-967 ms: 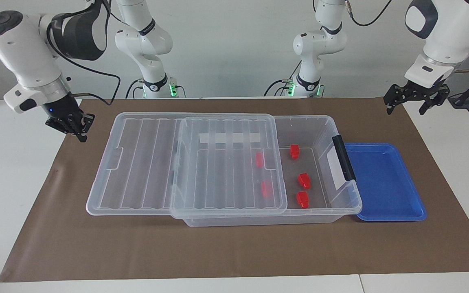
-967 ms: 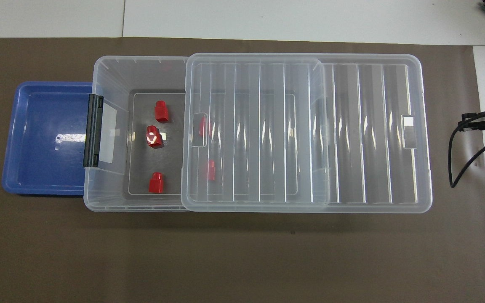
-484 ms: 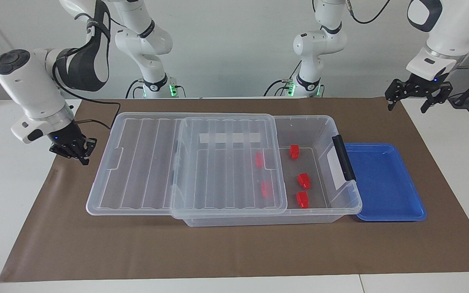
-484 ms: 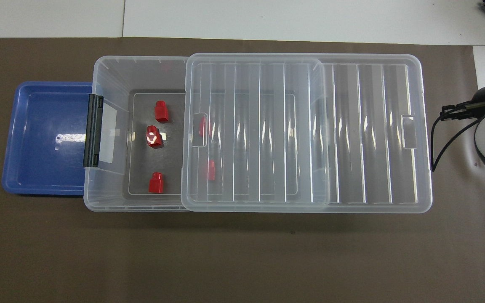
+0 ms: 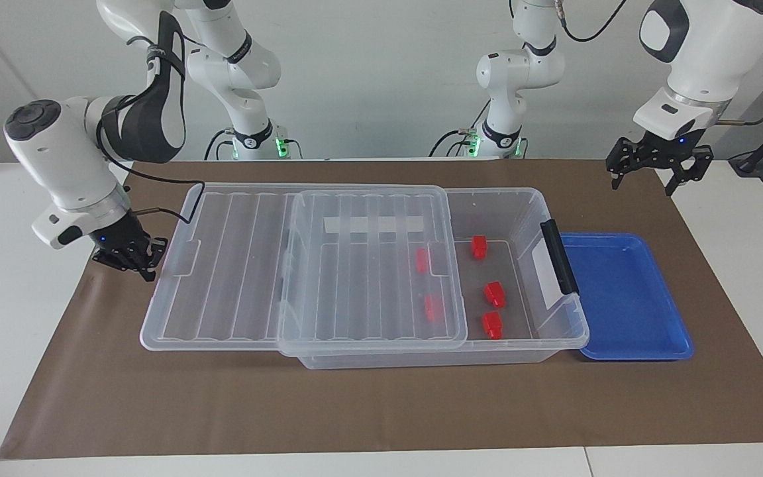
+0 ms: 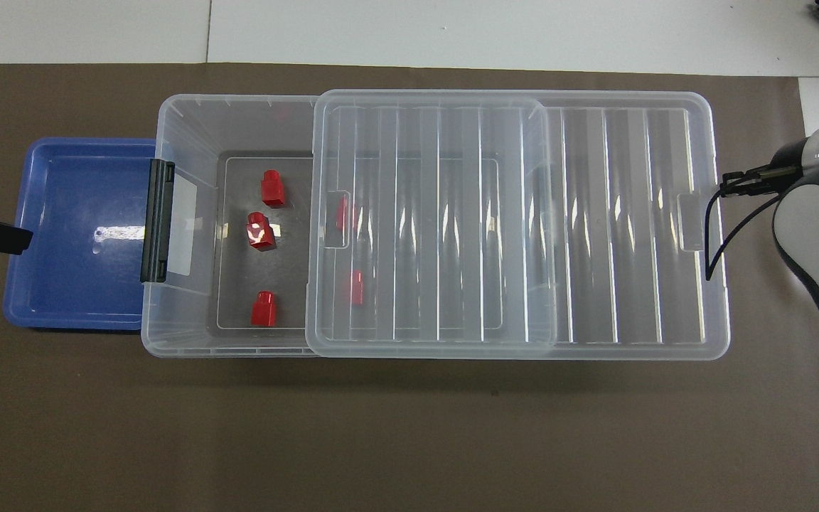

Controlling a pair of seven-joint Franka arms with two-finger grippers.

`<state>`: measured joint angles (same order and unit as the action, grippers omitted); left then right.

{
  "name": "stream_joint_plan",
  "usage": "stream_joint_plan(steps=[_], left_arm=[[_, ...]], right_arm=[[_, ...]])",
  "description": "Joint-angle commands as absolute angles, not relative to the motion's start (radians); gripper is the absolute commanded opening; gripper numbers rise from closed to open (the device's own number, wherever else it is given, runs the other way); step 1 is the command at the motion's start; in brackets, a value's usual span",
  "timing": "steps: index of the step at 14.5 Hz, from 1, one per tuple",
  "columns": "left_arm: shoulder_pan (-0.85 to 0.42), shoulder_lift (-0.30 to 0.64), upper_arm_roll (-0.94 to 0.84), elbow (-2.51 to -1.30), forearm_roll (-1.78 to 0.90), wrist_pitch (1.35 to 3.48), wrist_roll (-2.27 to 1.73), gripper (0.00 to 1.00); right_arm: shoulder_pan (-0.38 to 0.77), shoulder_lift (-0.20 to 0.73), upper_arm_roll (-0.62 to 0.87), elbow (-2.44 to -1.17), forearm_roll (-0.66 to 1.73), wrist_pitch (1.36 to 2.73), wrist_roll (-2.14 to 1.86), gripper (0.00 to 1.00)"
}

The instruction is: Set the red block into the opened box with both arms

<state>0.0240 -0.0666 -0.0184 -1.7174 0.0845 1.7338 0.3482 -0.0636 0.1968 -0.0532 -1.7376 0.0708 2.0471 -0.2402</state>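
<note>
The right arm's claw, fingertips pressed together and carrying nothing, is dropping down and in from a second ago, now sitting low beside the edge of the slid-back clear lid at its own end of the worktop. The left arm's claw, fingers spread and empty, is drifting inward above the brown mat, near the corner of the blue tray, which is lying bare. Nothing else is moving: the box is staying half uncovered, and five red blocks are already resting on its floor, three in the open part, the middle one being the red block, and two showing through the lid. Judging by this, the placing looks finished and the right arm may be lining up to push the lid shut. A white label strip beside the black handle is showing no readable writing, and no brand is legible anywhere
</note>
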Motion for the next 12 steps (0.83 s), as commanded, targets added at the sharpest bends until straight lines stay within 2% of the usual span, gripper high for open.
stream_joint_plan(steps=[1,8,12], left_arm=[[-0.049,-0.084,0.067,-1.741,0.071,1.753,0.357,1.0],[-0.041,-0.083,0.048,-1.735,0.04,1.743,0.351,1.0],[-0.035,-0.057,0.046,-1.64,0.04,1.645,0.353,1.0]], right_arm=[[-0.051,0.209,-0.052,-1.74,0.106,2.082,-0.256,0.0],[0.026,0.209,-0.052,-1.74,0.11,2.083,-0.177,0.0],[0.072,0.209,-0.052,-1.74,0.11,2.083,-0.108,0.0]])
